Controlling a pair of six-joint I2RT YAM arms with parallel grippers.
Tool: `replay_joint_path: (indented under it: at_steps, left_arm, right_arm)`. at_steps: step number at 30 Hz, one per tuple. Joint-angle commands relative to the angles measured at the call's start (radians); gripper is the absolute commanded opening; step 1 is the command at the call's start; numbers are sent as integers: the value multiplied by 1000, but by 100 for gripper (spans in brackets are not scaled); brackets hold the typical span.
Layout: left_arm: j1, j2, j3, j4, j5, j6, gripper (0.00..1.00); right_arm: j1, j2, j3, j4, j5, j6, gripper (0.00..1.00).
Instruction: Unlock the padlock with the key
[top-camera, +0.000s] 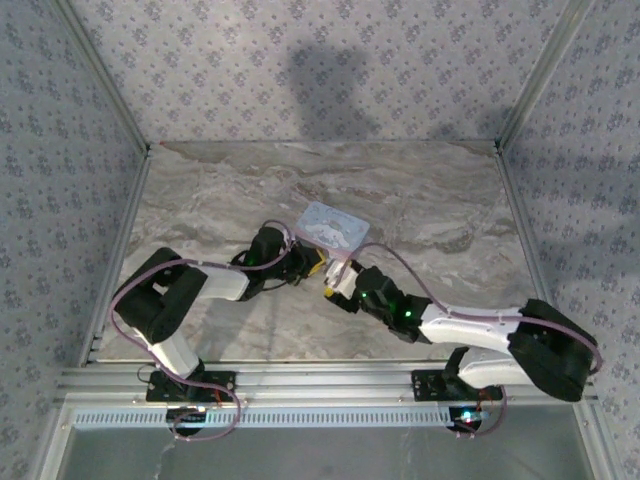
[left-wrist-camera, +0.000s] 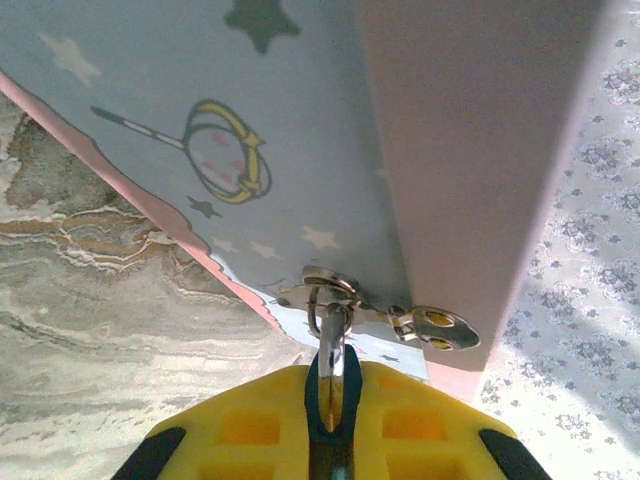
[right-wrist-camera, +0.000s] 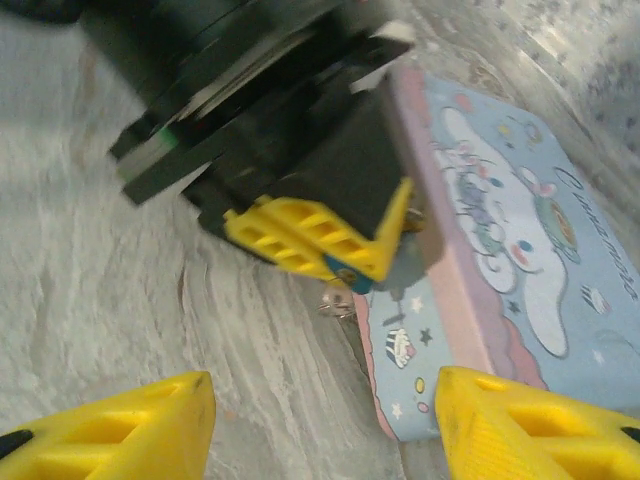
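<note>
- Left claw (left-wrist-camera: 332, 372) is seen clenched on the padlock (left-wrist-camera: 320, 400), whose small blue body is pinched between the two yellow fingers (left-wrist-camera: 240, 432).
- The padlock's silvery shackle is passed through the metal clasp (left-wrist-camera: 435, 325) at the edge of the tin (top-camera: 335, 226), so the lock is held right against the tin's near side.
- Right claw (right-wrist-camera: 320, 425) is released: its two yellow fingertips are spread wide and nothing is gripped between them. It is held low over the desk (top-camera: 430, 190), just short of the left claw and the tin's corner.
- One container is counted: a pale blue-and-pink rectangular tin, printed with a cartoon figure, stars and a crown, lying on the marbled desk between the two claws and the far wall. Its inside is hidden, so nothing can be said of its contents.
- A small silvery piece (right-wrist-camera: 338, 300) is seen just below the padlock in the right wrist view; it is too blurred to be named.
- Counted in all: one tin, one padlock, two claws, two arms.
</note>
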Motion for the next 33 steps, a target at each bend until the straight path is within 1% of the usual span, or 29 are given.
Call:
replay_joint_path:
  at_steps: [1, 4, 10, 17, 33]
  left_arm:
    - [-8, -46, 38, -10, 4, -7, 0]
    - [-8, -46, 39, -11, 4, -12, 0]
    - [-10, -45, 42, -12, 9, -14, 0]
    - [-11, -37, 44, -5, 16, -17, 0]
    - [-10, -32, 44, 8, 20, -22, 0]
  right_arm:
    - [28, 78, 21, 86, 122, -254, 60]
    - [38, 154, 32, 166, 150, -274, 60]
    - [36, 243, 60, 230, 151, -272, 49]
    - [13, 282, 71, 275, 135, -248, 39]
    - [-18, 351, 84, 339, 155, -230, 19]
